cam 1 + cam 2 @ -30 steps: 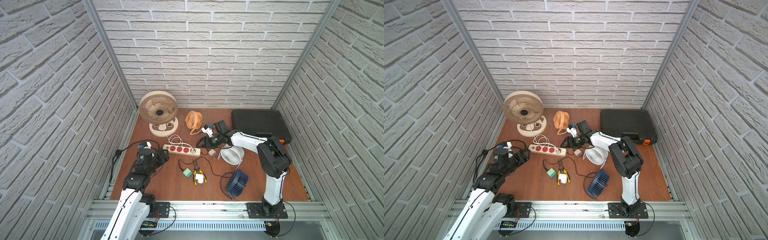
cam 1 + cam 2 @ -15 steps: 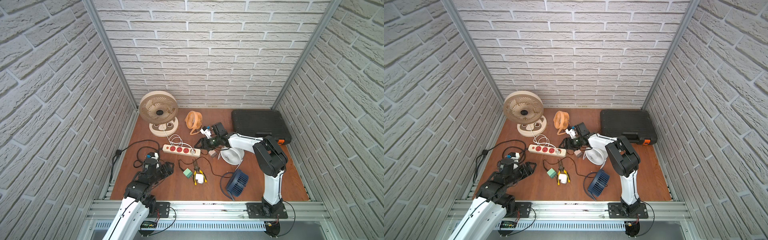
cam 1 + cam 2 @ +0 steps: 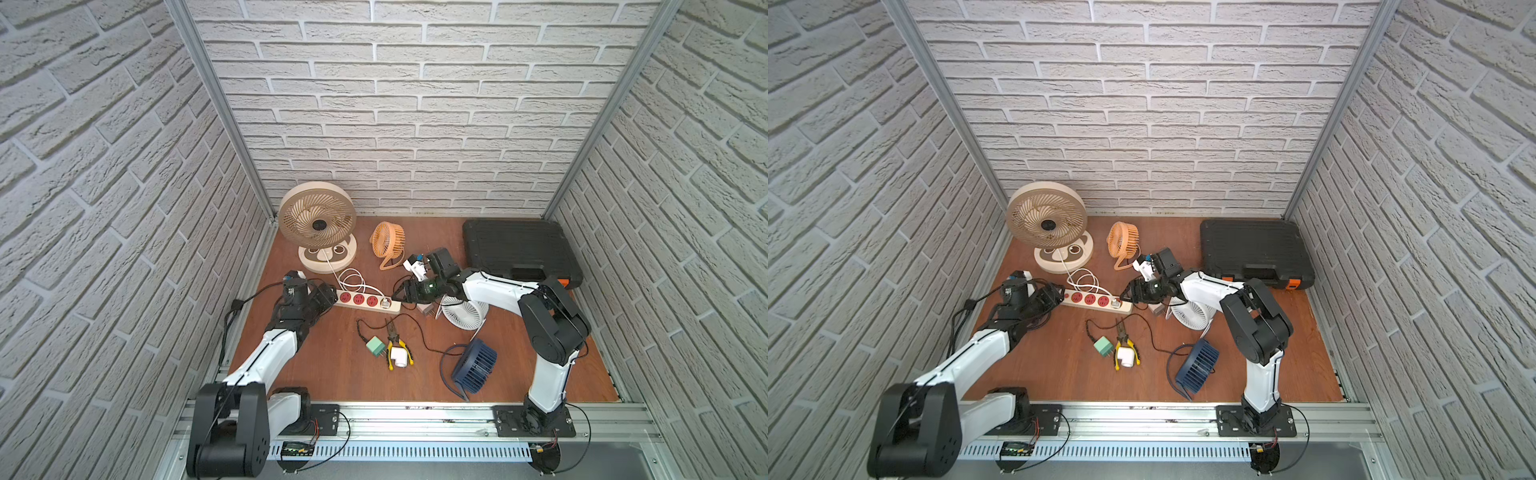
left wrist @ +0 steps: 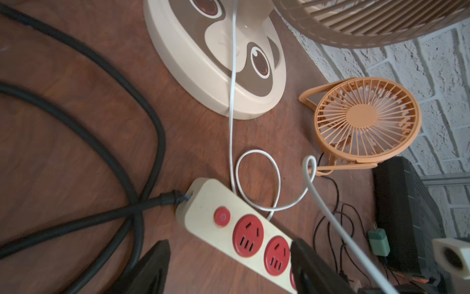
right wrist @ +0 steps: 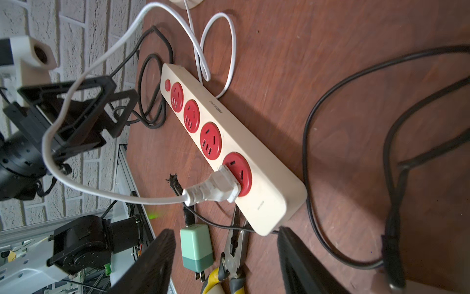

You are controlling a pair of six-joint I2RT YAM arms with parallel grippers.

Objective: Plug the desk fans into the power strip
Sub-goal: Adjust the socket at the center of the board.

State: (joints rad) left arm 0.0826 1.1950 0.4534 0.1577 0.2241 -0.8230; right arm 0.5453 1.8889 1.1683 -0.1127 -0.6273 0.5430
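Observation:
The power strip [image 3: 353, 305] [image 3: 1080, 306] lies on the wooden floor, a cream bar with red sockets. The desk fan [image 3: 318, 220] [image 3: 1047, 220], large and beige on a panda-face base, stands behind it. Its white cord [image 4: 231, 101] ends in a white plug [image 5: 216, 189] [image 3: 385, 304] that sits in the end socket farthest from the switch. My left gripper [image 3: 328, 295] [image 4: 230, 243] is open, its fingers [image 4: 152, 267] straddling the strip's switch end. My right gripper [image 3: 401, 296] [image 5: 226, 233] is open at the strip's plug end, holding nothing.
An orange fan [image 3: 388, 241], a white fan [image 3: 461, 313] and a navy fan [image 3: 473, 365] stand around. A black case [image 3: 519, 253] fills the back right. A green adapter [image 3: 376, 346], pliers with a white adapter [image 3: 399, 355] and loose black cords [image 4: 142, 114] lie near the strip.
My left gripper drew back toward the front, then came forward to the strip's switch end. My right gripper shifted slightly toward the strip's plug end.

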